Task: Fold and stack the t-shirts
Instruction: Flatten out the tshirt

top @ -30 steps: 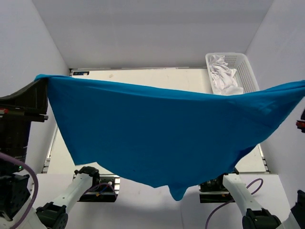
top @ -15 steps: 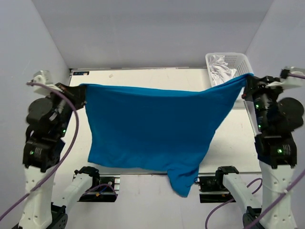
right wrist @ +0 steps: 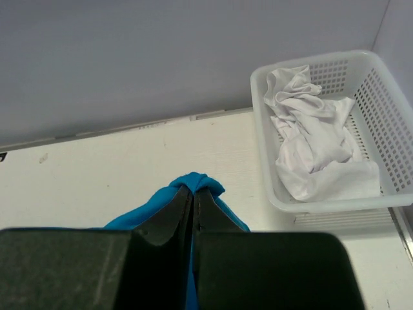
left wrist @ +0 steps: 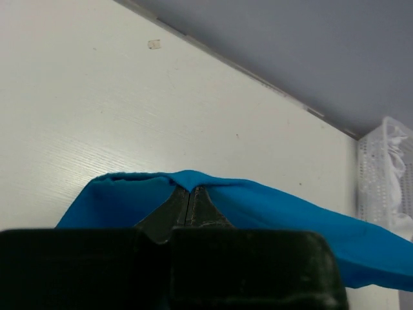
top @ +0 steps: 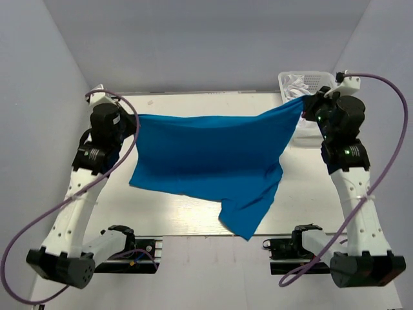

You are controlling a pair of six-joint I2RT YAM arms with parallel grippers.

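Left claw point(top: 134, 121): pressed together, pinching a corner of the blue t-shirt point(top: 206, 155) at 9 o'clock.
Right claw point(top: 306, 103): pinching the opposite corner at 2 o'clock.
Why: stretched between them, the shirt hangs spread above the counter point(top: 193, 103), probably for laying flat.
Edges: a loose flap droops toward 6 o'clock.
Room: white lattice basket point(top: 316, 77) crowds the right claw.

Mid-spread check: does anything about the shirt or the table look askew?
The blue t-shirt hangs unevenly between the left claw and the right claw. Its lower edge slants, and one flap droops much lower, right of centre, near the table front edge. Nothing else stands out.
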